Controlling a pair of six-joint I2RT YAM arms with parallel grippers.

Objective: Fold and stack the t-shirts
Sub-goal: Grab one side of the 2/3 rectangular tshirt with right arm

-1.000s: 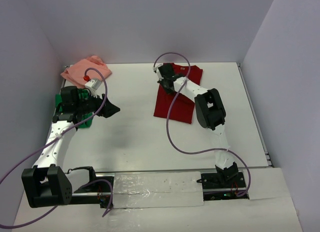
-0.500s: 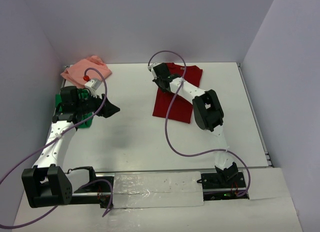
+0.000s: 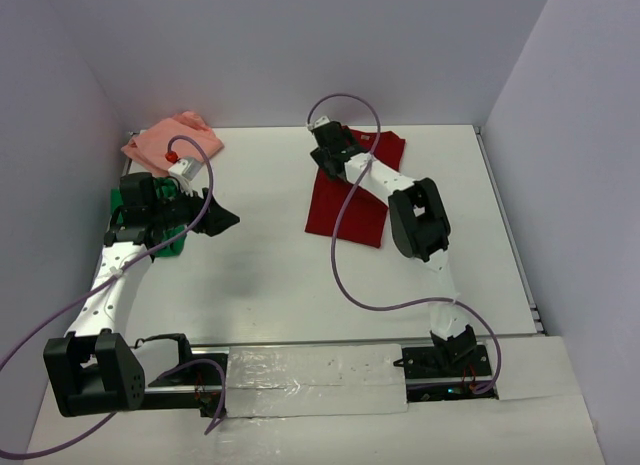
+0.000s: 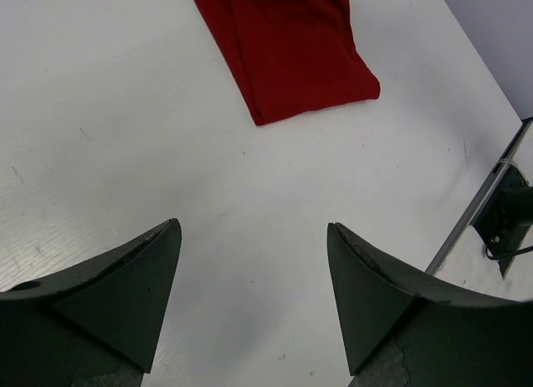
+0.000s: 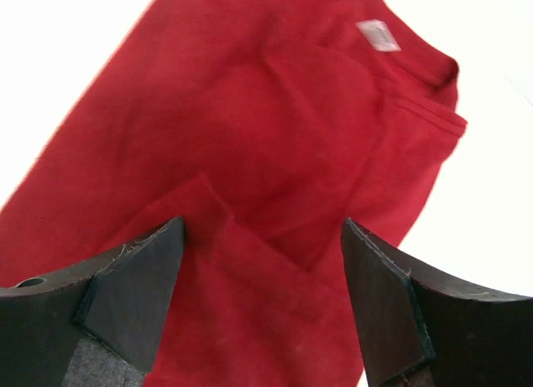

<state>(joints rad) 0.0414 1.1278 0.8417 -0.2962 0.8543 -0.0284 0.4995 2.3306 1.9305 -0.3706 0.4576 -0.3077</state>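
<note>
The dark red t-shirt lies partly folded at the back middle of the table, collar end toward the back wall. My right gripper hovers over its upper left part, open, with a folded flap of red cloth below the spread fingers and nothing gripped. The salmon pink t-shirt is bunched in the back left corner. The bright green t-shirt shows only in part under my left arm. My left gripper hangs open above bare table, with the red t-shirt farther ahead.
Grey walls close the table at the back and both sides. A metal rail runs along the table's right edge. A taped strip spans the front between the arm bases. Purple cables loop over both arms.
The right gripper was shut on the red t-shirt's cloth and has opened, letting it go; its wrist shifted slightly at the shirt's upper left. The left arm has not moved.
</note>
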